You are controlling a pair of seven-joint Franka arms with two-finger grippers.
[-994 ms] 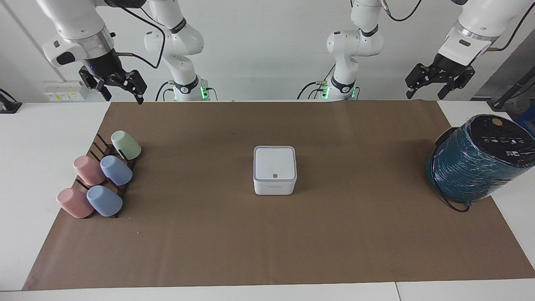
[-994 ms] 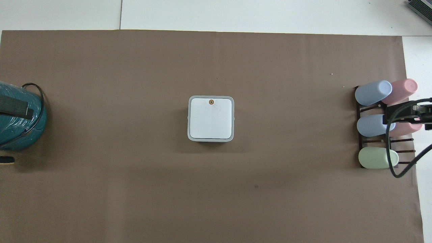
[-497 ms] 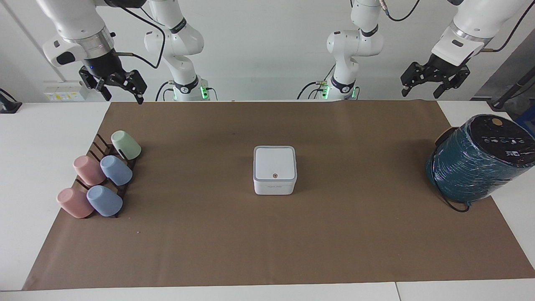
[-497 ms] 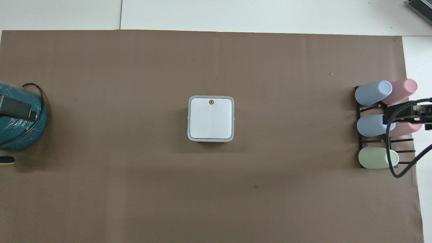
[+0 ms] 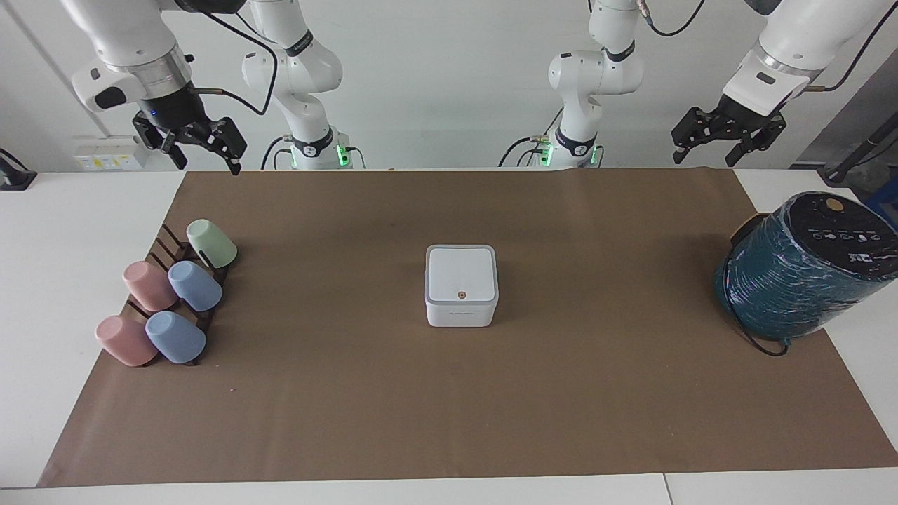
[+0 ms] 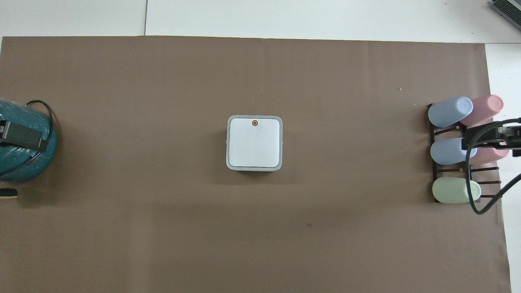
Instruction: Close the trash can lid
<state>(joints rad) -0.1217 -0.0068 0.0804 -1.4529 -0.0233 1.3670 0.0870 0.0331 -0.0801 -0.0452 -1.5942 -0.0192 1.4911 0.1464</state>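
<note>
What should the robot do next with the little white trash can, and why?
Probably nothing more than wait. The lid lies flat on the trash can, so it looks shut. The left gripper and right gripper, both open, hang high over the two ends of the table, touching nothing.

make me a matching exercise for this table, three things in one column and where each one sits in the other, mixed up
Things:
1. lid
2. teal wrapped cylinder
3. rack of cups

Places:
A. at the left arm's end of the table
B. at the right arm's end of the table
C. flat on the trash can, mid-table

Pairs: 1-C, 2-A, 3-B
</note>
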